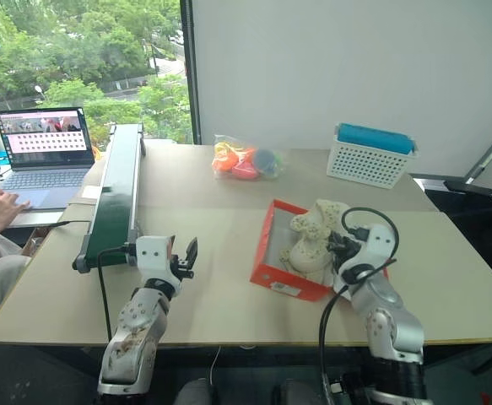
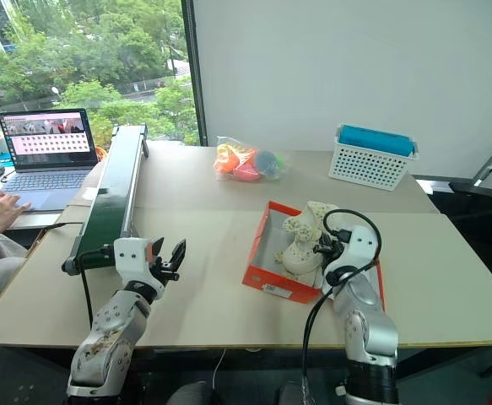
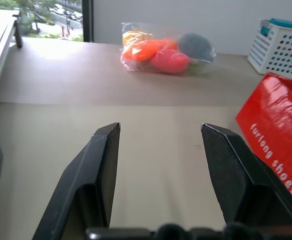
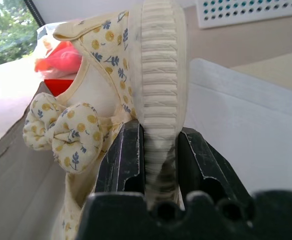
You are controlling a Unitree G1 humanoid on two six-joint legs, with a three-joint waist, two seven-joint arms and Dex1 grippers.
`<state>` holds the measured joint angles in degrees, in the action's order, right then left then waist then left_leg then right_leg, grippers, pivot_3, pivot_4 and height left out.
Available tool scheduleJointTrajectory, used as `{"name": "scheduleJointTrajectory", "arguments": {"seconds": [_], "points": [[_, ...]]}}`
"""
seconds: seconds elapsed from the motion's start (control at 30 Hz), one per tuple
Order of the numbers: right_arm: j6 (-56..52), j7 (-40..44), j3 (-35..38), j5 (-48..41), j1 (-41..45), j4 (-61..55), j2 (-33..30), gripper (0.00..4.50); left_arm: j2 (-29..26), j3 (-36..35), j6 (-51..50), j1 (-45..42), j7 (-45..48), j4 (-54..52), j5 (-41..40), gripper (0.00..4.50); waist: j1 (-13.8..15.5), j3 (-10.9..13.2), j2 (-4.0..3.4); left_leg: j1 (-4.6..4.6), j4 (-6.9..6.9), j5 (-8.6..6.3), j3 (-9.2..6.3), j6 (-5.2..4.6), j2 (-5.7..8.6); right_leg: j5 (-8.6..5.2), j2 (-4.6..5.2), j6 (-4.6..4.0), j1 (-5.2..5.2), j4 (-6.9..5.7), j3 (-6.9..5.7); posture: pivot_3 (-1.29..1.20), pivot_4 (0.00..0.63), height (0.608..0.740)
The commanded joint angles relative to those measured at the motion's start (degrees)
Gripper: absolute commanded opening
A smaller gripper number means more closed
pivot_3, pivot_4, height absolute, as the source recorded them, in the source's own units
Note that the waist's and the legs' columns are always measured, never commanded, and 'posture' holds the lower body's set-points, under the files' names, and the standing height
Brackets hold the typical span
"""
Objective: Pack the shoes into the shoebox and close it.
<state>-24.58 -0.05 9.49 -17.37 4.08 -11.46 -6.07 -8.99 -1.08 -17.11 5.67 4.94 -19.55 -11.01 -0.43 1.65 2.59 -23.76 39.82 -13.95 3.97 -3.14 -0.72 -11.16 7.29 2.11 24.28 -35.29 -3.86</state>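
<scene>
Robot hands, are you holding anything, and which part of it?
The right gripper is pinching a cream shoe by its ribbed sole edge, over the shoebox. The left gripper is open, holding nothing.

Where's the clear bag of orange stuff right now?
The clear bag lies at the table's far side, between the green conveyor on its left and the white basket on its right, behind the shoebox.

Table (image 1: pixel 220 278): shoebox (image 1: pixel 281 278), bag (image 1: pixel 246 159), basket (image 1: pixel 370 156), conveyor (image 1: pixel 115 190), laptop (image 1: pixel 45 152).
</scene>
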Motion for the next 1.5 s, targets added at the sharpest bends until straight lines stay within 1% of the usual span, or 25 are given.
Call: {"name": "scheduleJointTrajectory", "arguments": {"seconds": [0.03,0.13,0.23,0.33,0.43,0.53,0.57,0.6,0.63,0.67,0.7,0.73,0.77,0.8,0.97,1.07,1.33,1.43,1.5], "points": [[-32.0,5.8,5.8,-17.4,53.0,28.1,-1.4,0.75,-10.7,0.9,-18.6,-27.0,15.9,1.1,-10.7,2.75,0.1,-0.1,-0.01,0.0,-0.01,-0.01,0.0,0.0,-0.01,-0.11,0.0,-0.19,0.0,0.03,-0.01,0.0,0.0,0.708],[-29.3,6.2,4.7,-17.3,50.2,25.3,-0.8,0.75,-10.5,0.9,-18.0,-26.5,15.7,0.8,-10.4,2.75,0.3,-0.2,-0.02,0.02,-0.01,-0.08,0.0,0.06,-0.03,-0.14,0.01,-0.22,-0.01,0.05,-0.01,0.0,0.0,0.708],[-24.1,8.6,1.9,-15.2,46.5,21.2,-1.4,0.75,-10.3,1.0,-16.7,-25.9,15.4,0.7,-9.7,2.75,0.5,-0.2,-0.05,0.03,-0.02,-0.12,0.01,0.11,-0.05,-0.17,0.02,-0.21,-0.01,0.06,-0.01,0.0,0.0,0.708],[-16.0,13.5,-4.5,-8.6,39.6,13.0,-3.9,0.75,-9.1,0.6,-14.5,-25.1,13.3,1.5,-8.2,2.75,0.8,-0.3,-0.07,0.03,-0.03,-0.16,0.01,0.12,-0.07,-0.21,0.05,-0.23,-0.01,0.09,-0.01,0.0,0.0,0.708],[-11.6,16.4,-10.2,-2.4,31.9,5.1,-6.1,0.75,-7.2,-1.0,-11.2,-24.8,8.9,3.4,-5.7,2.75,1.1,-0.3,-0.12,0.03,-0.04,-0.2,0.01,0.13,-0.07,-0.25,0.09,-0.22,-0.01,0.1,-0.03,0.0,0.0,0.708],[-10.3,16.8,-11.8,-0.5,28.2,1.8,-6.5,0.75,-5.9,-2.3,-9.7,-24.7,6.3,4.6,-5.3,2.75,1.2,-0.4,-0.24,0.03,-0.04,-0.26,0.01,0.13,-0.08,-0.3,0.13,-0.21,0.0,0.11,-0.03,0.0,0.0,0.708],[-10.6,15.8,-11.0,-1.9,27.3,0.9,-5.9,0.75,-5.6,-2.5,-9.2,-24.7,5.7,4.9,-5.0,2.75,1.3,0.5,-0.32,0.03,-0.05,-0.27,0.01,0.13,-0.09,-0.32,0.14,-0.21,0.0,0.11,-0.03,0.0,0.15,0.708],[-10.9,15.0,-10.4,-2.9,26.8,0.3,-5.5,0.75,-5.4,-2.6,-9.0,-24.7,5.4,5.0,-4.9,2.75,1.2,1.7,-0.73,-0.09,-0.07,-0.35,-0.01,0.14,-0.21,-0.41,0.2,-0.3,-0.04,0.12,0.05,0.0,0.15,0.708],[-11.2,14.3,-9.9,-3.6,26.5,-0.1,-5.3,0.75,-5.3,-2.6,-8.8,-24.8,5.4,5.1,-4.8,2.75,0.9,2.1,-1.07,-0.03,0.03,-0.43,0.02,0.16,-0.32,-0.58,0.24,-0.35,-0.17,-0.06,0.27,0.0,0.15,0.708],[-11.5,13.9,-9.5,-4.0,26.5,-0.1,-5.2,0.75,-5.3,-2.6,-8.7,-24.9,5.5,5.1,-4.8,2.75,0.9,2.5,-1.12,-0.33,-0.22,-0.44,-0.02,0.14,-0.45,-0.66,0.16,-0.23,-0.12,0.33,0.24,0.0,0.15,0.708],[-11.6,13.7,-9.3,-4.1,26.7,0.0,-5.3,0.75,-5.4,-2.5,-8.8,-25.0,5.7,5.2,-4.9,2.75,1.0,2.9,-1.11,-0.27,-0.32,-0.43,-0.02,0.14,-0.36,-0.81,0.11,-0.14,0.16,0.38,0.13,0.0,0.15,0.708],[-11.7,13.6,-9.1,-4.2,26.9,0.2,-5.4,0.75,-5.6,-2.4,-8.9,-25.1,5.9,5.3,-4.8,2.75,1.2,3.1,-1.14,-0.02,-0.24,-0.43,0.0,0.14,-0.32,-0.79,0.16,-0.16,0.21,0.19,0.18,0.0,0.15,0.708],[-11.8,13.5,-8.8,-4.1,27.3,0.6,-5.5,0.75,-5.7,-2.3,-9.0,-25.2,6.1,5.5,-4.6,2.75,1.3,3.2,-1.12,0.22,-0.09,-0.43,-0.02,0.15,-0.34,-0.76,0.25,-0.21,0.01,-0.05,0.15,0.0,0.15,0.708],[-11.8,13.3,-8.6,-4.0,27.6,1.0,-5.7,0.75,-5.7,-2.4,-9.1,-25.4,6.1,5.7,-4.8,2.75,1.5,3.5,-1.21,0.29,-0.08,-0.43,-0.01,0.15,-0.32,-0.77,0.31,-0.21,-0.02,-0.18,0.16,0.0,0.15,0.708],[-12.3,13.0,-7.9,-3.4,28.7,2.1,-5.6,0.75,-5.8,-2.4,-9.6,-26.4,6.5,6.3,-4.7,2.75,1.2,4.7,-1.57,0.24,-0.06,-0.49,0.04,0.2,-0.22,-0.8,0.34,-0.28,0.06,-0.24,0.15,0.0,0.15,0.708],[-12.7,12.8,-8.1,-3.3,28.8,2.3,-5.4,0.75,-6.0,-2.4,-9.9,-26.7,6.5,6.2,-4.9,2.75,1.0,5.0,-1.46,0.26,-0.02,-0.49,0.04,0.2,-0.23,-0.79,0.25,-0.3,0.07,-0.28,0.1,0.0,0.15,0.708],[-14.1,12.4,-7.2,-3.7,29.7,3.2,-5.5,0.75,-6.3,-2.7,-10.7,-27.1,6.5,5.9,-5.2,2.75,0.7,5.7,-1.54,0.33,0.0,-0.49,0.04,0.21,-0.25,-0.78,0.26,-0.29,0.07,-0.33,0.08,0.0,0.15,0.708],[-14.4,12.7,-7.0,-3.6,30.1,3.5,-5.8,0.75,-6.3,-2.7,-11.0,-27.4,6.5,6.1,-5.3,2.75,0.5,6.0,-1.5,0.27,0.0,-0.49,0.05,0.2,-0.24,-0.77,0.26,-0.3,0.11,-0.39,0.07,0.0,0.15,0.708],[-14.7,13.0,-7.1,-3.6,30.2,3.4,-5.9,0.75,-6.3,-2.8,-11.2,-27.5,6.5,6.0,-5.3,2.75,0.4,6.2,-1.47,0.06,0.01,-0.47,0.07,0.18,-0.21,-0.74,0.22,-0.32,0.13,-0.45,0.07,0.0,0.15,0.708]]}}
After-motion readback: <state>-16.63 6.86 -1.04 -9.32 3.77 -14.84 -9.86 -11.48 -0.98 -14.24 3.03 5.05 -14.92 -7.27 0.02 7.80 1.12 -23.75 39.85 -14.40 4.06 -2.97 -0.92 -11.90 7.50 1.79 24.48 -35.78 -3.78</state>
